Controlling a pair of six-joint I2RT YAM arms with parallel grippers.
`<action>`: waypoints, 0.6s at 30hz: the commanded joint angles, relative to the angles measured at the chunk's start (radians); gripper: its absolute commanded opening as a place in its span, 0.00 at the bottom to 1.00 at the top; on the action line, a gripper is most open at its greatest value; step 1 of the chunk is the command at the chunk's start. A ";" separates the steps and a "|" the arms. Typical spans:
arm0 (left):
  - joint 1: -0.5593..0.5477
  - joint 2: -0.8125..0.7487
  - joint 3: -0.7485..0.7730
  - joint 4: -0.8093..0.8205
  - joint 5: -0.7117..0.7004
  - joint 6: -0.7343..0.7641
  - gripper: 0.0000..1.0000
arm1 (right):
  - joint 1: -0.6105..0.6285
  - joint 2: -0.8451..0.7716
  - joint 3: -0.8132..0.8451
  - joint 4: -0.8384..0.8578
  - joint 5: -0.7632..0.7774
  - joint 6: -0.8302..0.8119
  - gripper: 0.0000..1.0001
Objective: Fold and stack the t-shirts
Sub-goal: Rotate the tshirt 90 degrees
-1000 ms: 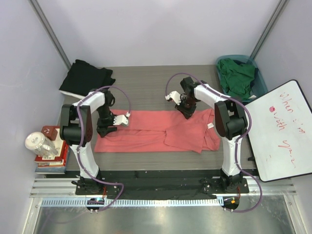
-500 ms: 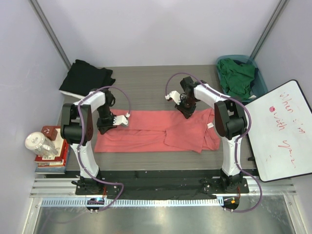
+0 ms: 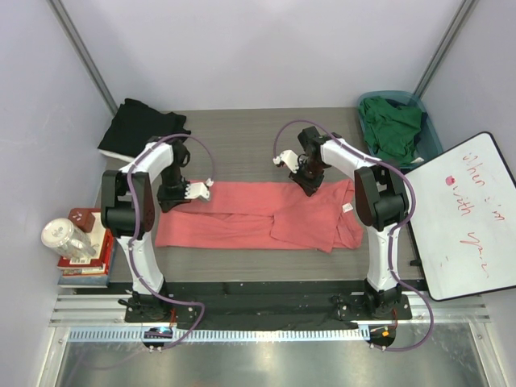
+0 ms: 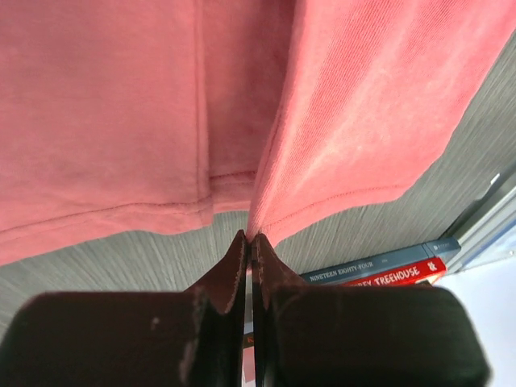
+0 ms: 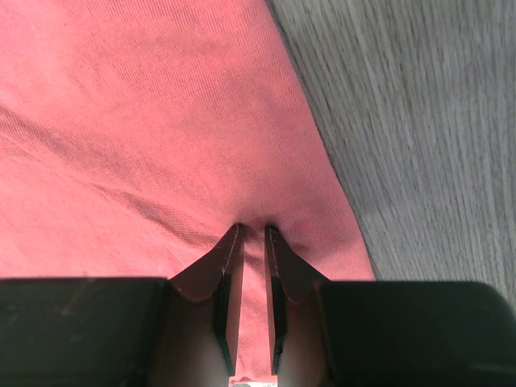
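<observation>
Outboard of the left pincer (image 3: 172, 195) we see a stack of books (image 3: 84, 256) with a clear jar (image 3: 64, 237) on it, off the worktop (image 3: 242, 137) edge. Beyond that pincer, at the far-left corner, the black t-shirt (image 3: 141, 129) lies folded flat, well apart from it. Left pincer: fingers together, clamped on the left hem of the coral-pink t-shirt (image 3: 258, 218). On the wrist cam the cloth (image 4: 121, 121) rises in a ridge straight into the closed tips (image 4: 248, 238), with the book spines (image 4: 379, 270) just past the hem. The coral-pink t-shirt is spread flat across the worktop between the two pincers, its right part doubled over in an overlapping flap. Right pincer (image 3: 309, 184): tips nearly together, a pinch of the shirt's far edge (image 5: 121, 121) held in the narrow gap (image 5: 251, 230), bare worktop just beside it. A small white tag (image 3: 348, 208) sits on the shirt, right of and nearer than this pincer. Further right and beyond it, the dark green t-shirt (image 3: 393, 125) is bundled in the teal basket (image 3: 433, 135). A whiteboard (image 3: 468, 218) leans at the right edge.
</observation>
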 commanded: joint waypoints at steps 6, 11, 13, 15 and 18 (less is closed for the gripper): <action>-0.002 0.058 0.019 -0.186 -0.107 0.025 0.10 | -0.001 0.000 0.002 0.039 -0.010 0.004 0.21; -0.006 0.062 -0.024 -0.181 -0.141 0.028 0.16 | 0.001 -0.002 0.007 0.039 -0.007 0.004 0.21; -0.010 0.062 -0.041 -0.183 -0.151 0.029 0.17 | 0.001 -0.003 0.005 0.039 -0.004 0.004 0.21; -0.010 0.062 -0.057 -0.181 -0.164 0.028 0.11 | 0.001 -0.006 0.004 0.039 -0.004 0.002 0.21; -0.010 0.058 -0.050 -0.181 -0.170 0.023 0.17 | 0.003 -0.008 0.001 0.041 -0.001 0.002 0.22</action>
